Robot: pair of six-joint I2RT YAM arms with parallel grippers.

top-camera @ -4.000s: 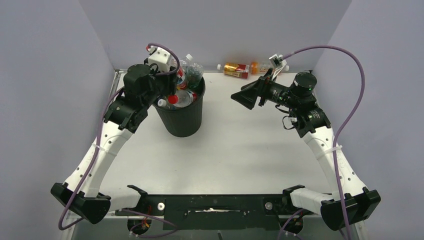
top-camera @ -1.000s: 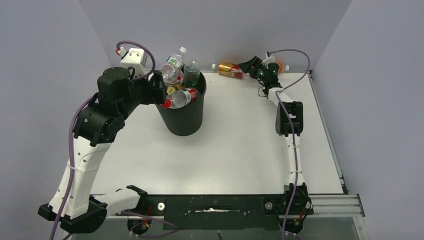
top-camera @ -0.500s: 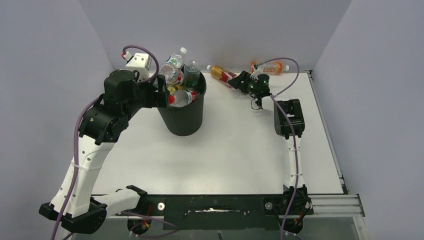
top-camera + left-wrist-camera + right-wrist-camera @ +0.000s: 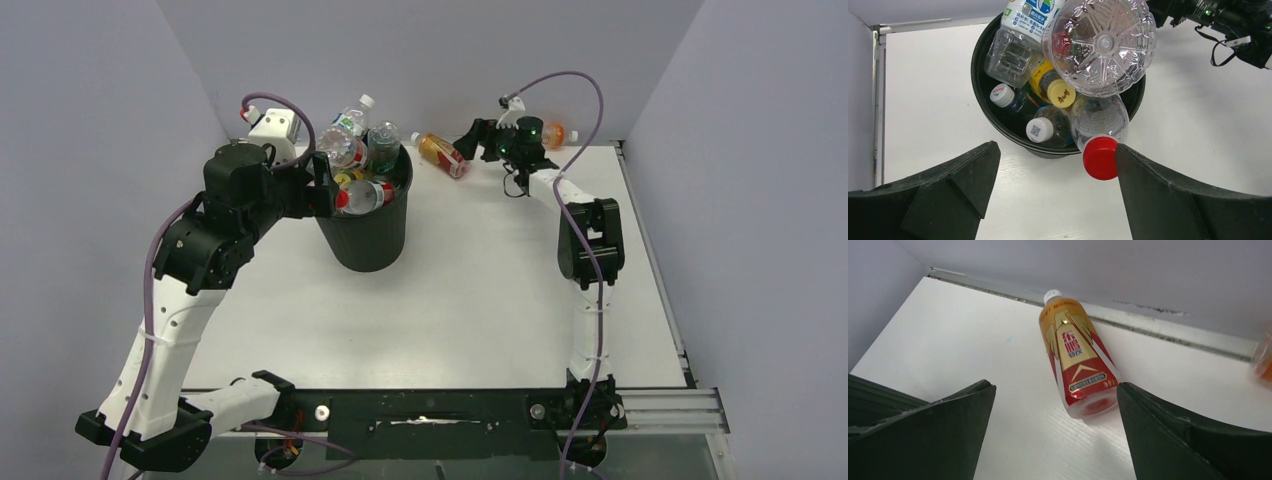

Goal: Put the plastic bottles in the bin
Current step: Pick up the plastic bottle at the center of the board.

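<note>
The black bin point(image 4: 366, 238) stands left of centre, heaped with several plastic bottles point(image 4: 352, 140). In the left wrist view a big clear bottle point(image 4: 1099, 44) tops the pile in the bin point(image 4: 982, 102). A red-capped bottle point(image 4: 1099, 156) pokes over the rim, its cap touching one finger of my open left gripper point(image 4: 1056, 148), which hovers at the bin's left side point(image 4: 325, 188). A yellow-and-red bottle point(image 4: 443, 153) lies on the table near the back wall. My right gripper point(image 4: 476, 138) is open just behind its base point(image 4: 1055, 386); the bottle point(image 4: 1075, 357) lies loose between the fingers' line.
An orange bottle point(image 4: 558, 134) lies against the back wall behind my right wrist, and shows at the edge of the right wrist view point(image 4: 1263, 360). Grey walls enclose the table on three sides. A metal rail point(image 4: 1168, 335) runs along the back edge.
My right gripper moved down and across to the yellow-and-red bottle near the back wall, and is open wide. The left arm has moved a little sideways and its gripper has opened.
</note>
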